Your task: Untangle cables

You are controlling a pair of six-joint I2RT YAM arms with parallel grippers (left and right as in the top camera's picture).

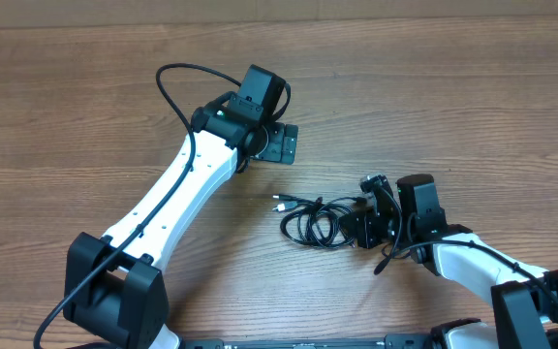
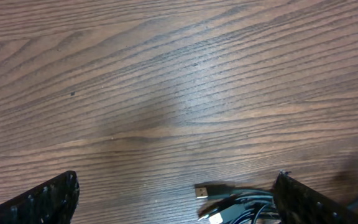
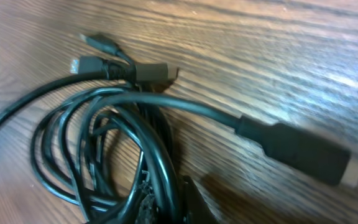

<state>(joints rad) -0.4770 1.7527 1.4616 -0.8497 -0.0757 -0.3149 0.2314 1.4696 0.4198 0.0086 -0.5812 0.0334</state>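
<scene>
Black, glossy cables [image 1: 316, 221] lie coiled toward the grained wooden bench's [image 1: 434, 97] near right edge. Our right claw [image 1: 369, 229] is shut beside their loops and our left claw [image 1: 284, 145] gapes wide. Our right wrist view shows the blocky plug [image 3: 303, 152].

Bare bench [image 1: 434, 87] lies open left of and above the cables [image 1: 313, 221]; the right fingers [image 1: 356, 231] crowd their right side.
</scene>
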